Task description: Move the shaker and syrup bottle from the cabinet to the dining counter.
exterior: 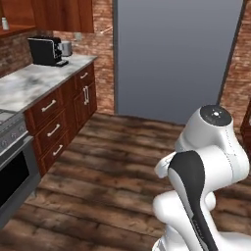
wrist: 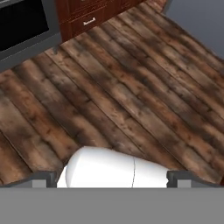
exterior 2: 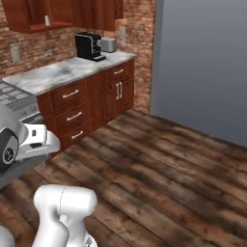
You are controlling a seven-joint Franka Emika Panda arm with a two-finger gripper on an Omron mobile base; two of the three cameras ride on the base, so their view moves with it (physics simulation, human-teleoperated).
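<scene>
Brick walls and dark plank floor [exterior: 112,162] are seen in the left base view. A marble tabletop [exterior: 34,81] over reddish-brown drawers [exterior: 54,128] runs along the left, w/ a black coffee machine [exterior: 45,51] and a toaster [exterior: 65,47] at its far end. At top left, the cabinet [exterior: 59,14] is seen open – the shaker [exterior: 5,23] stands on its shelf. An oven [exterior: 14,171] sits at lower left; a grey panel [exterior: 176,59] is seen straight ahead.

Right base view: same tabletop [exterior 2: 62,72], coffee machine [exterior 2: 88,46] and toaster [exterior 2: 108,45]; the shaker [exterior 2: 47,20] is seen upright in the cabinet [exterior 2: 72,13] above, well apart from the arm. A stove top [exterior 2: 14,99] is at left.

Hand view: the claw [wrist: 111,178] is pointed at bare floor [wrist: 131,96] – fingertips [wrist: 43,179] set wide apart, nothing held betw. them. The oven's dark door [wrist: 22,26] and one drawer [wrist: 87,19] are seen at top.
</scene>
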